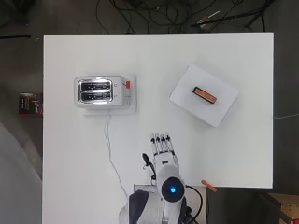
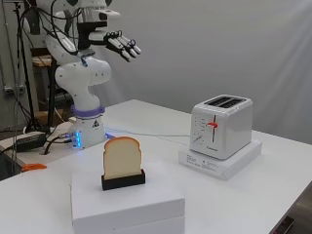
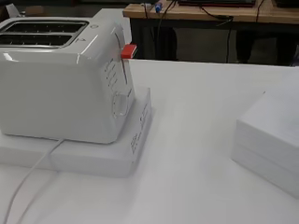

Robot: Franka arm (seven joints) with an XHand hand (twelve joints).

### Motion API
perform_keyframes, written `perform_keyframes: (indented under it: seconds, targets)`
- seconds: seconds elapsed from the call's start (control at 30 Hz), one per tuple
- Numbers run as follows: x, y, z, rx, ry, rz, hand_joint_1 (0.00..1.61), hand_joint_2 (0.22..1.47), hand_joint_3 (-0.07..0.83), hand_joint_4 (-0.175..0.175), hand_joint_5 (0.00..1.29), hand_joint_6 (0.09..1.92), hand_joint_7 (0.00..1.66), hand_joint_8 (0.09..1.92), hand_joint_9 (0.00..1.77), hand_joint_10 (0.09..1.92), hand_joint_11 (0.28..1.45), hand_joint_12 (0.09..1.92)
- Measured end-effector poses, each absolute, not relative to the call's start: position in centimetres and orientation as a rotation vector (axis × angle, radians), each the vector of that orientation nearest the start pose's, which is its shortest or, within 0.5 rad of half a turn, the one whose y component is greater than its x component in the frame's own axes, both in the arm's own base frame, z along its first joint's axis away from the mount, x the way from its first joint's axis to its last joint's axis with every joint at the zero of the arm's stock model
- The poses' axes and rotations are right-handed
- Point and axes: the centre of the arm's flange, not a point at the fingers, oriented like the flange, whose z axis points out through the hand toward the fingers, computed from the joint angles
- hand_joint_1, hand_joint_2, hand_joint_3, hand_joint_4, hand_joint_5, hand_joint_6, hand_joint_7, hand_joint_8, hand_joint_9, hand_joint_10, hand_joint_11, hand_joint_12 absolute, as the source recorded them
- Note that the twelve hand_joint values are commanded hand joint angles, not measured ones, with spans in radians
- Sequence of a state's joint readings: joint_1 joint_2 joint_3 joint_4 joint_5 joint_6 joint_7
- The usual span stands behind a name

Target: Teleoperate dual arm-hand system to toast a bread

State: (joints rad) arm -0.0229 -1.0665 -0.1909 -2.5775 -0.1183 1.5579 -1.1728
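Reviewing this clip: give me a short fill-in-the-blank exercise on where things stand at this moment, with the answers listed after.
1. The slice of bread stands upright in a ____ holder on a white box.
2. The toaster's lever is coloured ____.
3. Both toaster slots are ____.
4. The hand hovers above the table with its fingers straight, holding ____.

Answers: black; red; empty; nothing

bread slice (image 2: 122,157) upright in black holder | white toaster (image 2: 222,126) slots empty
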Motion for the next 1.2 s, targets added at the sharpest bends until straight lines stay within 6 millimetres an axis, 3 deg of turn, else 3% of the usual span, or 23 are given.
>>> perform_keyframes:
  seconds: [0.17, 0.3, 0.53, 0.6, 0.73, 0.87, 1.1, 1.2]
  targets:
    - [26.3, -10.5, 55.0, -2.730, -1.428, 0.014, 0.26, 1.22, -0.008, -0.078, 0.40, 0.09, 0.53, 0.09, 0.66, 0.09, 0.51, 0.09]
    - [30.7, -14.1, 55.7, -2.780, -1.305, 0.126, 0.24, 1.20, -0.009, -0.040, 0.45, 0.09, 0.49, 0.09, 0.63, 0.09, 0.49, 0.09]
    - [41.7, -21.4, 55.5, -2.865, -1.094, 0.369, 0.19, 1.12, -0.009, -0.003, 0.50, 0.09, 0.57, 0.09, 0.67, 0.09, 0.50, 0.09]
    - [44.8, -23.4, 54.4, -2.878, -1.047, 0.435, 0.16, 1.12, -0.005, 0.017, 0.50, 0.09, 0.59, 0.09, 0.70, 0.09, 0.51, 0.09]
    - [49.5, -27.4, 49.5, -2.840, -0.978, 0.596, 0.08, 1.11, -0.002, 0.072, 0.51, 0.09, 0.63, 0.09, 0.74, 0.09, 0.55, 0.09]
    - [49.8, -29.6, 45.6, -2.772, -1.001, 0.642, 0.10, 1.11, -0.001, 0.085, 0.53, 0.09, 0.65, 0.09, 0.75, 0.09, 0.56, 0.09]
    - [46.2, -29.1, 40.4, -2.653, -1.028, 0.609, 0.19, 1.13, 0.004, 0.065, 0.53, 0.09, 0.69, 0.09, 0.78, 0.09, 0.58, 0.09]
    - [45.7, -29.2, 39.7, -2.630, -0.997, 0.603, 0.21, 1.13, 0.004, 0.063, 0.52, 0.09, 0.68, 0.09, 0.77, 0.09, 0.57, 0.09]
